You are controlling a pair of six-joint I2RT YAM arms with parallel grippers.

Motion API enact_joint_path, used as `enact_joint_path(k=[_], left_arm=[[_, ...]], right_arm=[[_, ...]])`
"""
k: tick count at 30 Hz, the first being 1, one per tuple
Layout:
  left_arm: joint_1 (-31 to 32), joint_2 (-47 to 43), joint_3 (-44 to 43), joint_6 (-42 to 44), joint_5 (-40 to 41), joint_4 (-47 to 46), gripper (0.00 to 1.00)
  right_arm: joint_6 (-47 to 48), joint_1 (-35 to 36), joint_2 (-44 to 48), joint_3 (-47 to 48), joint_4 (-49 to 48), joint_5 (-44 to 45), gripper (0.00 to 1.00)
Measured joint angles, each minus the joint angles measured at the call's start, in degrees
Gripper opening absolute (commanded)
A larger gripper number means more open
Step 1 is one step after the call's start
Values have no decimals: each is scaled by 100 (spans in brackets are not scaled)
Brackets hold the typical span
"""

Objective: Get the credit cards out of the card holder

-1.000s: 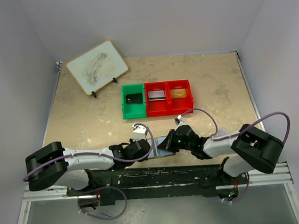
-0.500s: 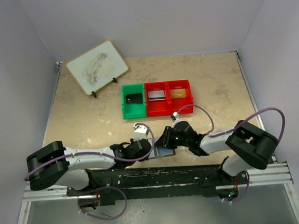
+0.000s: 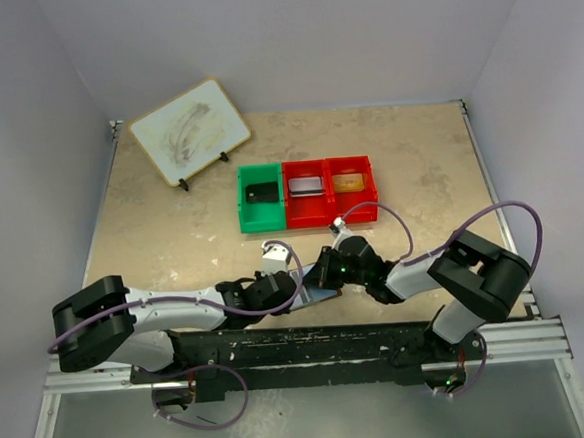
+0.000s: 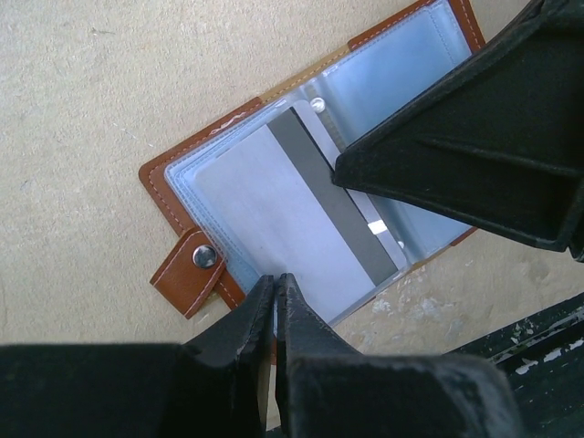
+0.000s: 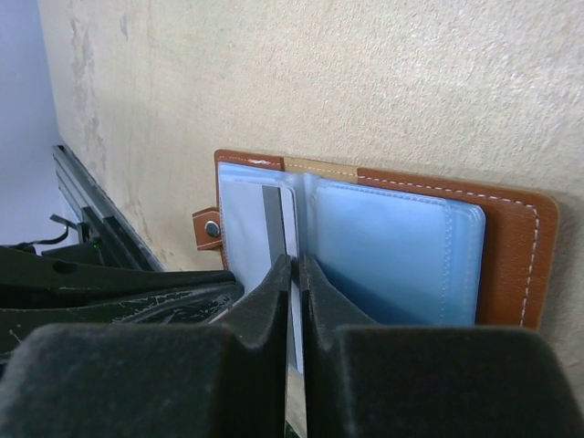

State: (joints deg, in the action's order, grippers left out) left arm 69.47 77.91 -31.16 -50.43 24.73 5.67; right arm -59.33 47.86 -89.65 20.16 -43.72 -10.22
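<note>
Left claw (image 4: 275, 290): shut, tips pressing holder (image 4: 162, 187) at surface (image 4: 82, 100) near edge
Right claw (image 5: 294, 266): narrow, nipping card (image 4: 265, 205)
Pull: slow, sideways, twisting holder

The left gripper (image 4: 276, 297) and right gripper (image 5: 295, 274) crowd over the card holder (image 4: 246, 192); bare tabletop (image 3: 163, 238) separates it from the bins (image 3: 312, 216).

Two pale grey arms with black joints

The left arm (image 3: 168, 310) and right arm (image 3: 416, 275) have light grey shells between bulky black joint housings, and a mauve cable (image 3: 502, 207) loops along each. Their fingers (image 4: 233, 356) are matte black, wedge-shaped, with worn, pale-scuffed edges.
</note>
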Motion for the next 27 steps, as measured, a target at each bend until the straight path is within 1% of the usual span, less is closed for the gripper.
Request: enact_joint_path(k=[4,7,13,19,23,24,25,27], left_arm=[[4,11,-7,-7,0,7,0],[7,17,-9,-46,0,-2,0],[9,44,-7,-151,2,-46,0],[9,50,-7,-155,7,-46,0],[9,50,-7,-155,4,-46,0],[9,50,-7,-155,4,-48,0],[9,52,-7,-155,4,-48,0],[9,52,-7,-153,4,-50,0]], right_arm=[[-9,-17,52,-87,-55,0,0],[-17,-59,275,-210,17,-11,0],[4,-302,601,-354,258,-280,0],[0,-520,772,-470,278,-328,0],[48,-555,776,-509,310,-446,21],[66,-555,758,-507,306,-461,28],[92,-551,721,-498,286,-501,32],[125,-538,566,-472,144,-623,38]])
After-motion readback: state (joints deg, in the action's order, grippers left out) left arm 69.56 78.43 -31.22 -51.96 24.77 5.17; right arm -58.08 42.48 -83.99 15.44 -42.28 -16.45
